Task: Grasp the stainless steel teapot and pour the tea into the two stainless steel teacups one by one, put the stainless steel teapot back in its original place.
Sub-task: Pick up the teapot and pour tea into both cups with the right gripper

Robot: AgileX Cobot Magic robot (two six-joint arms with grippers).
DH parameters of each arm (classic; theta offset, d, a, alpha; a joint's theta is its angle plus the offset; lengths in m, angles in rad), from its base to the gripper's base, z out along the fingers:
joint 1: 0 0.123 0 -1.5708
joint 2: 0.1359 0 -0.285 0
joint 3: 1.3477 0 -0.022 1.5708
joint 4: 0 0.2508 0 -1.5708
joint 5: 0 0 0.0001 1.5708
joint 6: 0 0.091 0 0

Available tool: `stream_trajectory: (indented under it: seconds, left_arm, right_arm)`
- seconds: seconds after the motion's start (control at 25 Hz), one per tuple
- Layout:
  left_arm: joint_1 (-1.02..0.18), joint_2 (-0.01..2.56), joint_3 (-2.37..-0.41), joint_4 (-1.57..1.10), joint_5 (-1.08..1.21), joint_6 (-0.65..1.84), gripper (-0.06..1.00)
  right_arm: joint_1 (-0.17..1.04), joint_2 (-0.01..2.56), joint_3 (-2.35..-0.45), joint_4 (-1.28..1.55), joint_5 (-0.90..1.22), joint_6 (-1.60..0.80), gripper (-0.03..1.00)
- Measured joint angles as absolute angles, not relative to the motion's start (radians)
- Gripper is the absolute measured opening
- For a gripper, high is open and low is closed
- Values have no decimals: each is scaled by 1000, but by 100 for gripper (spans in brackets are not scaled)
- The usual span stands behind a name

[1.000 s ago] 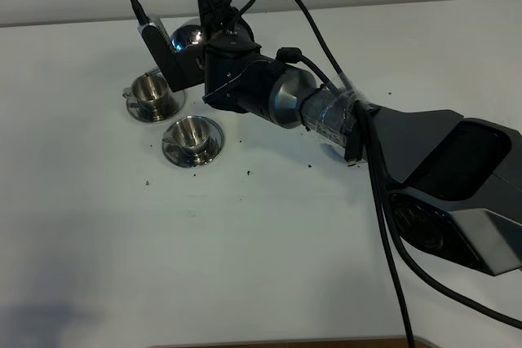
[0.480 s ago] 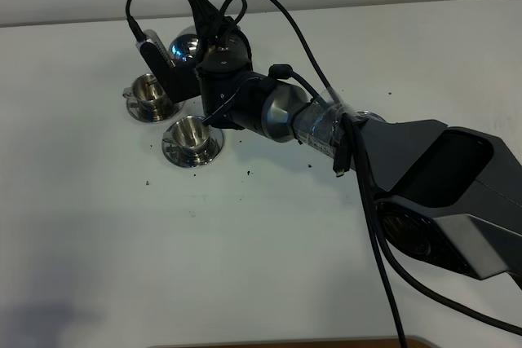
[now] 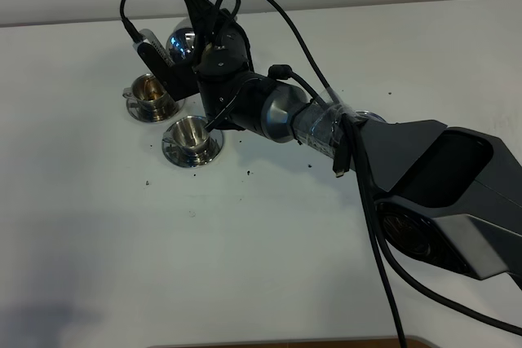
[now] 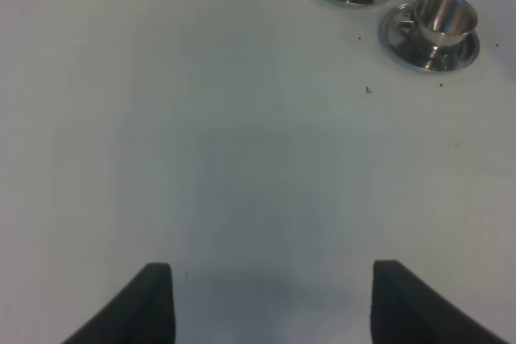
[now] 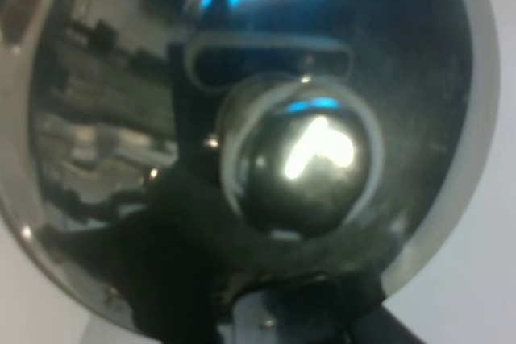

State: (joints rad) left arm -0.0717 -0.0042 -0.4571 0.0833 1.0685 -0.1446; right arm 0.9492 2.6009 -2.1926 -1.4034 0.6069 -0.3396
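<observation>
The right pincer (image 3: 205, 28) grips the stainless steel teapot (image 3: 183, 41), raised and tipped above the farther teacup (image 3: 157, 100), apparently so the tea (image 3: 147, 84) lands inside it. The nearer teacup (image 3: 191, 133) waits just beside it on the bench (image 3: 245, 250); the left pincer (image 4: 272, 312) hangs wide and empty.

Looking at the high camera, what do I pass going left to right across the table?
farther teacup, brownish inside → nearer teacup → right arm's silver wrist → black arm housing. The teapot is left out: held up, it overlaps both cups' columns.
</observation>
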Motion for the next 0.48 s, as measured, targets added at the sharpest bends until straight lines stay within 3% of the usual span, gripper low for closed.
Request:
stream_trajectory:
  seconds: [0.48]
  left_arm:
    - [-72,-4,-457,83,1068,-143,58]
  right_arm:
    - [947,2601,-2193,-1497,596,-327,19]
